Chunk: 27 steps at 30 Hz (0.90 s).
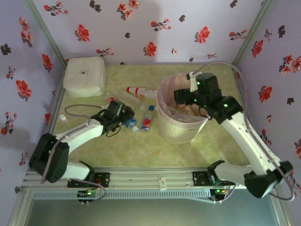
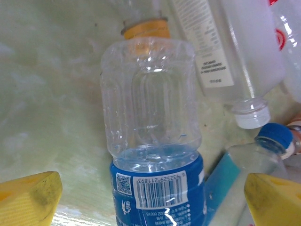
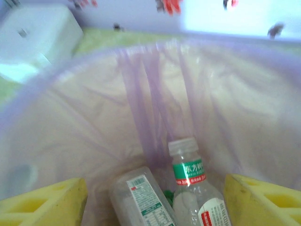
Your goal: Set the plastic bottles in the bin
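My left gripper [image 1: 123, 117] [image 2: 150, 202] is low over the table and open. Its yellow fingertips [image 2: 28, 200] stand apart on either side of a clear bottle with a blue label [image 2: 150, 141] and a white cap. More plastic bottles lie beside it: a white-labelled one [image 2: 225, 47], a blue-capped one [image 2: 275, 136] [image 1: 131, 125], and a red-capped one [image 1: 138, 91]. My right gripper [image 1: 184, 99] [image 3: 153, 202] hangs open over the bin [image 1: 162, 101]. Inside the bag-lined bin [image 3: 155, 94] lie a green-labelled bottle [image 3: 190, 174] and a white-labelled one [image 3: 141, 197], neither touched by the fingers.
A white rounded lidded box [image 1: 84, 76] [image 3: 33, 37] stands at the back left corner. Floral walls close in the table on three sides. A small white cap [image 1: 62, 117] lies near the left edge.
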{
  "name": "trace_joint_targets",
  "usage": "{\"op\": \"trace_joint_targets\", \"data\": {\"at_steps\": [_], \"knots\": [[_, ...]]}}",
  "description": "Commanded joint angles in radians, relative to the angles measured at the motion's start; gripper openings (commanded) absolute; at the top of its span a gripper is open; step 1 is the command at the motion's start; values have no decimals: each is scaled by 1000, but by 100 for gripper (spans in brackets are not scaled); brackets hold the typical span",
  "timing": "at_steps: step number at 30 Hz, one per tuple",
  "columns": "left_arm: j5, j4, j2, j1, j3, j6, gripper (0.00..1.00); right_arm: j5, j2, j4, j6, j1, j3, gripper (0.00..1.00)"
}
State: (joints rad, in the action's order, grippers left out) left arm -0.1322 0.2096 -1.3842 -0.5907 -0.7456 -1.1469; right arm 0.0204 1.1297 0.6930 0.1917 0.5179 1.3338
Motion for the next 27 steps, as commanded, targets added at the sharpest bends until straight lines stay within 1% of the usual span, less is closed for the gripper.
{"op": "trace_joint_targets", "data": {"at_steps": [1, 7, 10, 14, 21, 24, 27], "knots": [[8, -8, -33, -19, -26, -36, 100, 28, -54, 27, 4, -1, 63, 77], [6, -28, -63, -54, -7, -66, 98, 76, -95, 72, -23, -10, 107, 77], [8, -47, -83, -57, 4, -80, 90, 70, -95, 62, -20, -12, 101, 77], [9, -64, -96, -58, 0, -82, 83, 53, -80, 53, -15, -12, 104, 77], [14, -87, -133, -60, -1, -69, 75, 35, -79, 43, -3, -13, 95, 77], [14, -94, -148, -60, 4, -74, 64, 37, -80, 53, -5, -13, 101, 77], [10, -90, -131, -60, 8, -63, 58, 39, -81, 70, -10, -13, 123, 77]]}}
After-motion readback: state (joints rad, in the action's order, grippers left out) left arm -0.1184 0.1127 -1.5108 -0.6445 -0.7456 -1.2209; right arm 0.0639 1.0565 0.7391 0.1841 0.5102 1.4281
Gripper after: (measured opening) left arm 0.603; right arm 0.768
